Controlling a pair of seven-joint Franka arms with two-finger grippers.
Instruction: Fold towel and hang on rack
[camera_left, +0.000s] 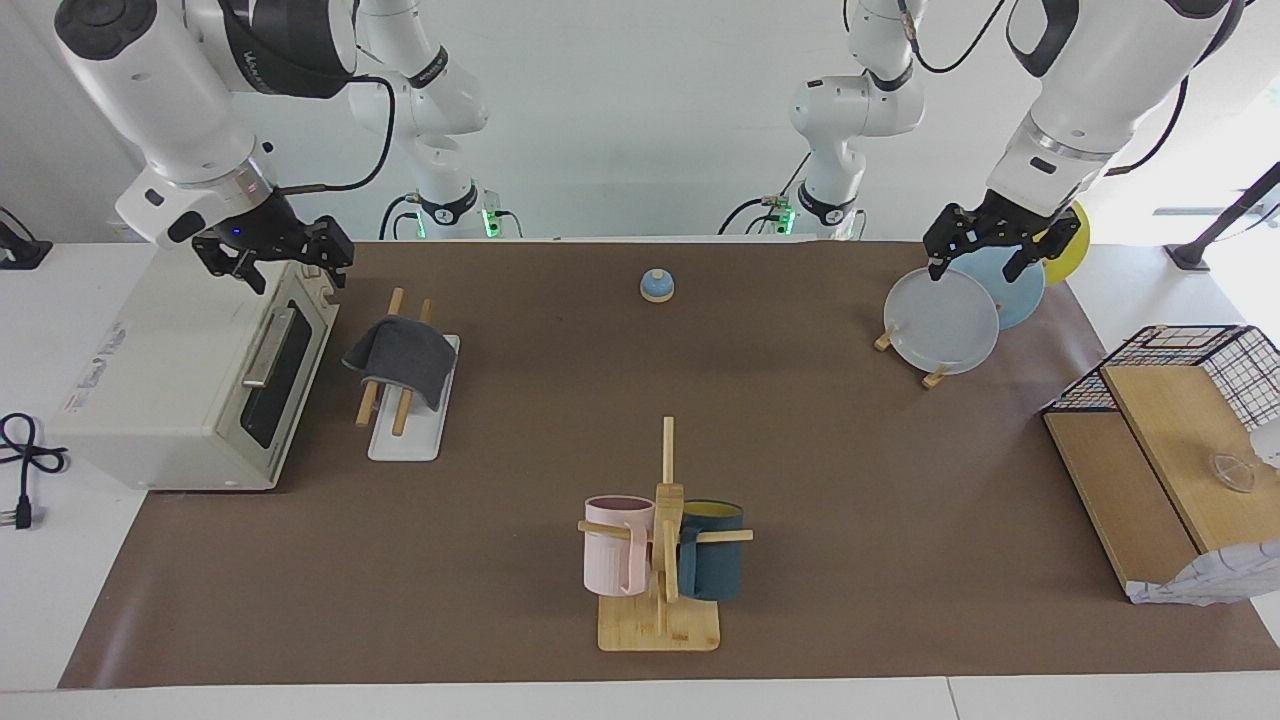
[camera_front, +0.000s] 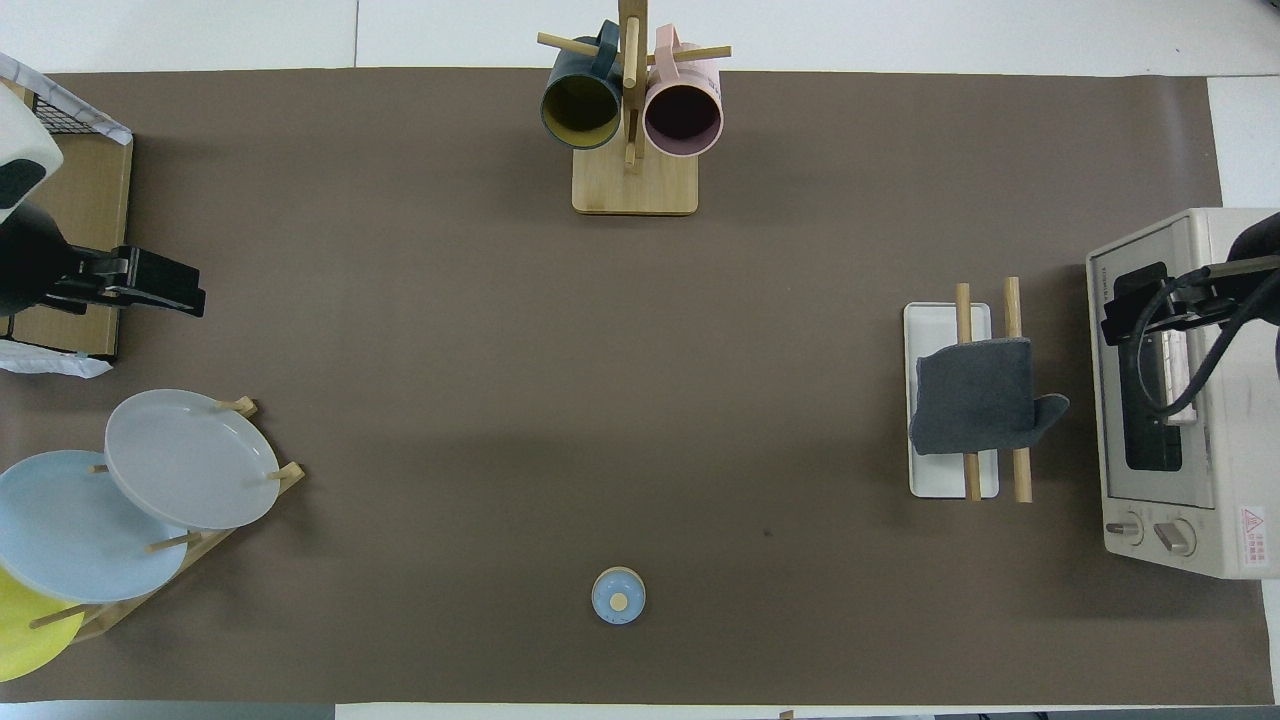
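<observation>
The towel (camera_left: 400, 358) (camera_front: 975, 395) shows its dark grey face and hangs folded over the two wooden rods of the rack (camera_left: 405, 435) (camera_front: 935, 325), toward the right arm's end of the table. One corner sticks out on the oven's side. My right gripper (camera_left: 297, 275) (camera_front: 1130, 315) is open and holds nothing. It hovers over the top front edge of the toaster oven, apart from the towel. My left gripper (camera_left: 972, 270) (camera_front: 175, 292) is open and holds nothing, up over the plates at the left arm's end.
A white toaster oven (camera_left: 180, 380) stands beside the rack. A plate stand with plates (camera_left: 940, 320), a wire basket with wooden boards (camera_left: 1160, 400), a mug tree with two mugs (camera_left: 660, 540) and a small blue bell (camera_left: 656, 286) are also on the brown mat.
</observation>
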